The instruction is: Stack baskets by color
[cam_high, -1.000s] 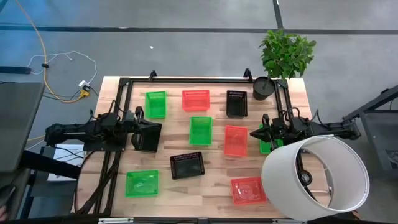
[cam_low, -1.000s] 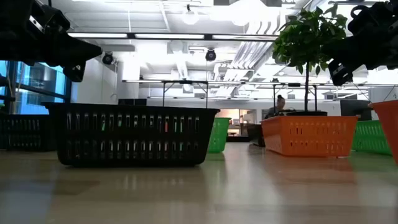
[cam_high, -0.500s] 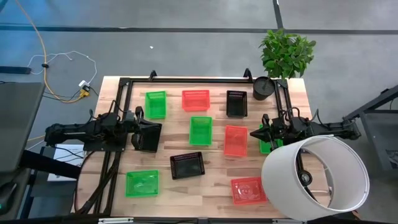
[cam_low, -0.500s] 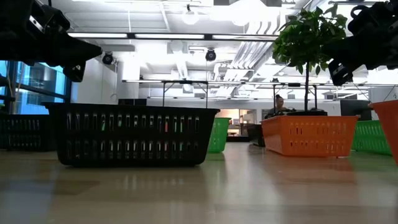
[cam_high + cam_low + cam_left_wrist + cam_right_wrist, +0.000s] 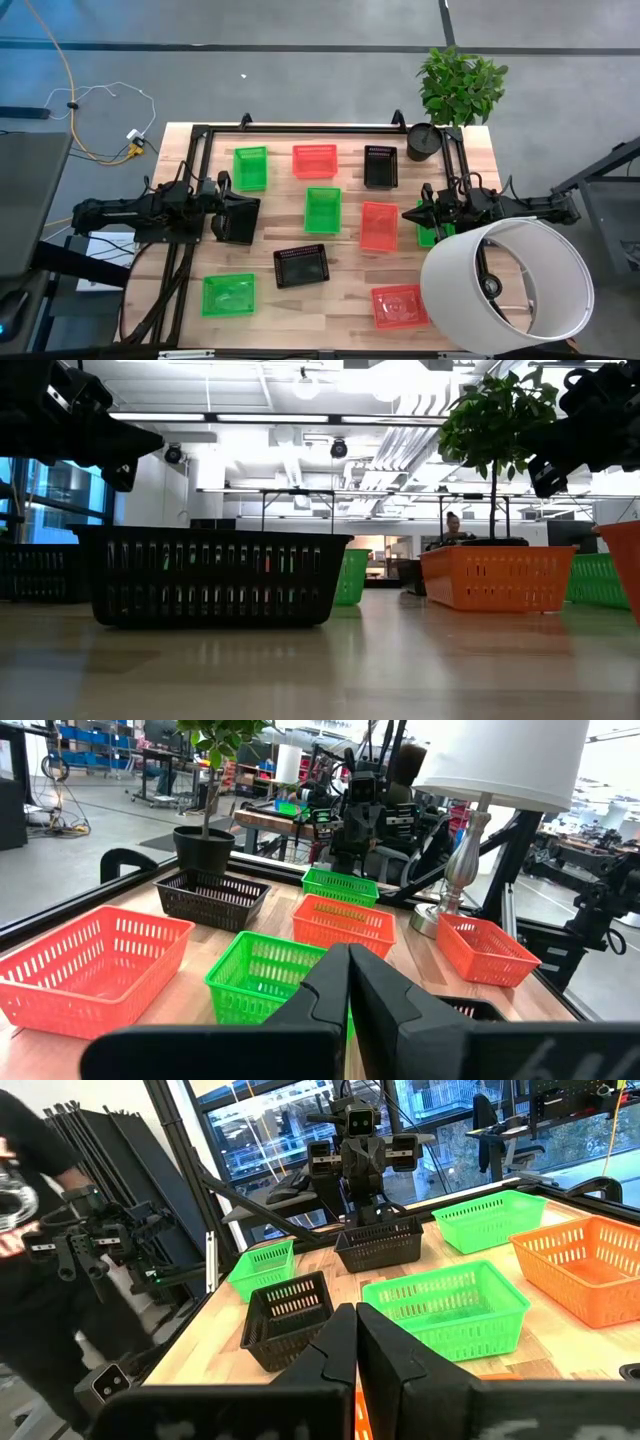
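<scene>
Left gripper (image 5: 222, 205) at table's left edge, fingers clenched, empty — black basket (image 5: 237, 220) right beneath. Baskets (image 5: 322, 209) scattered unstacked across table (image 5: 300, 300): slotted plastic, shallow, rectangular; green, red, black. Right gripper (image 5: 412, 214) clenched, empty too — red basket (image 5: 378, 226) just beside, long axis running away from the front edge.

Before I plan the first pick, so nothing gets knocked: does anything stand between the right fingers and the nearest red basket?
Nothing visible does. The right gripper, fingers shut, hovers just beside the red basket, with no object between them. A green basket lies under the wrist, behind the fingers.
</scene>
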Robot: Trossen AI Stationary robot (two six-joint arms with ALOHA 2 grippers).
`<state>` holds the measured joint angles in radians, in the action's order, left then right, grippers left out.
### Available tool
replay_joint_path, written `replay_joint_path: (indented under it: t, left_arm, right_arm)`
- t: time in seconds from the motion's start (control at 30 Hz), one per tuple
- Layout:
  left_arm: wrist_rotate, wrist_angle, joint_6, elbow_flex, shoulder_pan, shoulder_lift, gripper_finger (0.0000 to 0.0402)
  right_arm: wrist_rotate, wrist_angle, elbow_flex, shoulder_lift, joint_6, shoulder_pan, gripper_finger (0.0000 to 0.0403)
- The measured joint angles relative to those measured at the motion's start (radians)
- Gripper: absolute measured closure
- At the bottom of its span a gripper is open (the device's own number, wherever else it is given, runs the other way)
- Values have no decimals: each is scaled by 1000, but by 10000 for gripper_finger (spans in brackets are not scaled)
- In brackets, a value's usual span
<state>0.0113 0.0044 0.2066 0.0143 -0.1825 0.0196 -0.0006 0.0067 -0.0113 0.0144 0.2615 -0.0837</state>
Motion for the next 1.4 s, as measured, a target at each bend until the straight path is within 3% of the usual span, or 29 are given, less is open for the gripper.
replay_joint_path:
  t: [1.23, 1.4]
  left_arm:
    - [0, 0, 0, 0, 0, 0, 401]
    - [0, 0, 0, 0, 0, 0, 401]
  right_arm:
    - [0, 0, 0, 0, 0, 0, 403]
    - [2, 89, 1, 0, 5, 0, 403]
